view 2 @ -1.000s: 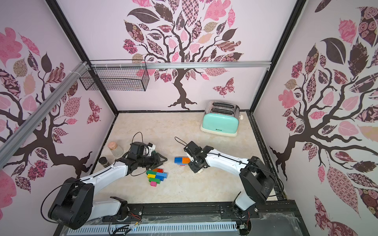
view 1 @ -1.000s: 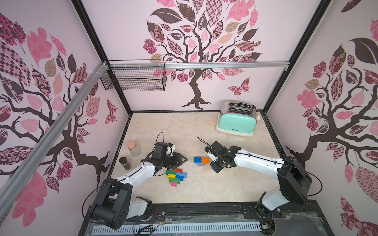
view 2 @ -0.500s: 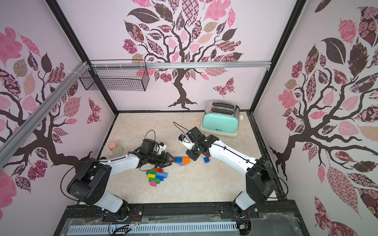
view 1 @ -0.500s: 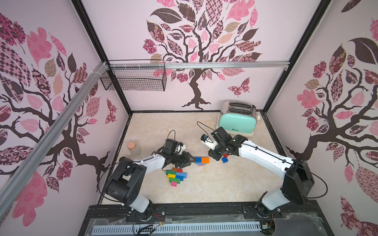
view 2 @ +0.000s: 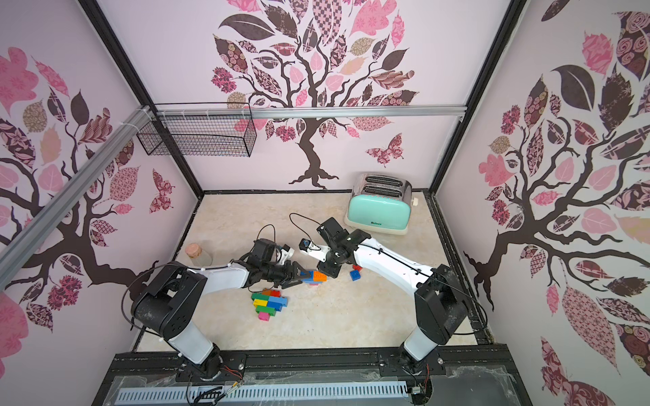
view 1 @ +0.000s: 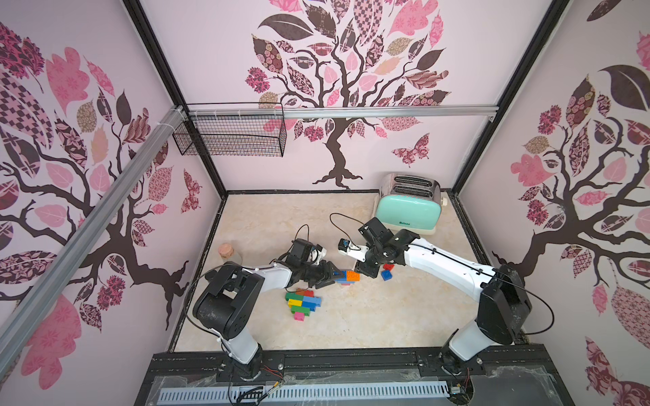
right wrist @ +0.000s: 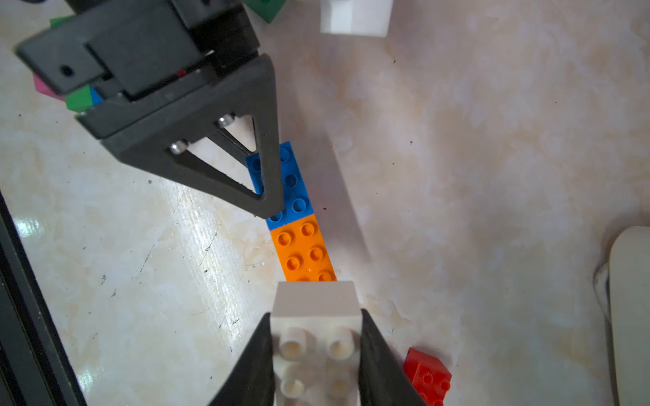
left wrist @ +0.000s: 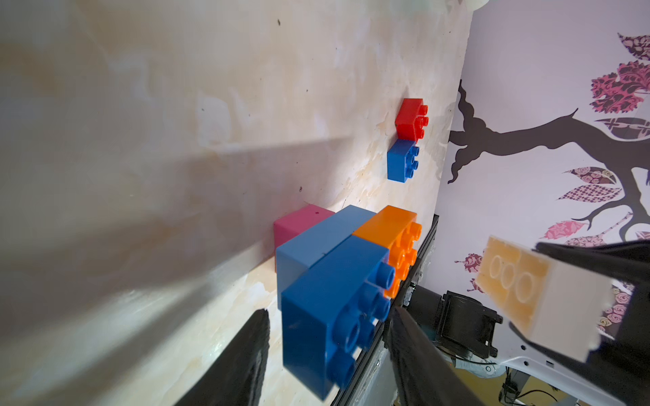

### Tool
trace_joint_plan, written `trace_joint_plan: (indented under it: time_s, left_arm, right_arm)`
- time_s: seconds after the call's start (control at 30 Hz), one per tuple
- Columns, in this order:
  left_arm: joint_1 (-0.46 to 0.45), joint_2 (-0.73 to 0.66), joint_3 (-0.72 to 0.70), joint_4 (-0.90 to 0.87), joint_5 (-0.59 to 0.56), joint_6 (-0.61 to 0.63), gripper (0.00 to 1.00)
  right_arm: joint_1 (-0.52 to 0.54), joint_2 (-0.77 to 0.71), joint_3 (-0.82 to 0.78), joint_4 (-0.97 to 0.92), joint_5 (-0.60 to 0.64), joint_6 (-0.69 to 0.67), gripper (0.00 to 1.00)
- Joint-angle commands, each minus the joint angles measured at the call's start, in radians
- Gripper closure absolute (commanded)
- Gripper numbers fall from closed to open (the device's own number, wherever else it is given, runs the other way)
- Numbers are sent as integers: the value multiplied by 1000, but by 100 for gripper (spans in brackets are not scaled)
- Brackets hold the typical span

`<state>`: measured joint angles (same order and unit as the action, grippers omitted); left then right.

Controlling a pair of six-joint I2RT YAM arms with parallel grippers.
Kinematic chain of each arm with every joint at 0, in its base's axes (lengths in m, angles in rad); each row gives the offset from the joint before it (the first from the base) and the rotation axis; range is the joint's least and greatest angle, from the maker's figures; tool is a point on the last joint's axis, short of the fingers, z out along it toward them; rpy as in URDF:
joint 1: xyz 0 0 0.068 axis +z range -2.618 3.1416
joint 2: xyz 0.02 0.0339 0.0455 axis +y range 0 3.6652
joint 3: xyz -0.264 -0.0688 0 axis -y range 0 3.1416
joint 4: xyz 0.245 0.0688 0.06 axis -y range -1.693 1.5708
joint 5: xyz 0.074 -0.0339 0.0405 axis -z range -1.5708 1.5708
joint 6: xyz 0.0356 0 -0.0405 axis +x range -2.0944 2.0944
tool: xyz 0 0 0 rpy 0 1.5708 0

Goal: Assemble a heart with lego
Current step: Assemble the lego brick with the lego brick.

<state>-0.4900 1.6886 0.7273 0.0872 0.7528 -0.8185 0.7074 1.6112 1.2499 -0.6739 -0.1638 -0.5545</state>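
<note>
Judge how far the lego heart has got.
Done: a stepped multicolour cluster and a blue-orange row. In hand: the right gripper grips a white brick by that row, which the left gripper straddles. Left: red brick and blue brick loose; no heart outline yet.

Smooth glossy plastic: blue brick (left wrist: 330, 316), orange brick (right wrist: 304, 249), white brick (right wrist: 316, 337), the white one slightly translucent. The tabletop (right wrist: 492, 175) is marble-look with a polished sheen and fine scratches. Fingers (left wrist: 242, 358) of the left gripper (left wrist: 327, 311) are matt black, rough ribbed plastic; toaster (view 1: 408, 212) has a glossy mint shell and shiny metal top; wire basket (view 1: 232, 140) is thin dark metal mesh.
</note>
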Motion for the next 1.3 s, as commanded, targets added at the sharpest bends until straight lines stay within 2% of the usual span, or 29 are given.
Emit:
trace_joint_plan:
  time_s: [0.0,0.33,0.67,1.27]
  left_arm:
    - [-13,19,10,39,-34,-13,45]
    - [-19,35,-28,66,-58,-23,53]
    - [-18,27,-38,111,-53,-25,50]
    - [-19,61,-53,139,-70,-30,52]
  right_arm:
    - [13,41,25,-48,-23,-87,68]
    - [19,135,94,-111,16,-137,69]
    - [30,194,181,-181,55,-215,69]
    - [33,219,180,-127,78,-445,69]
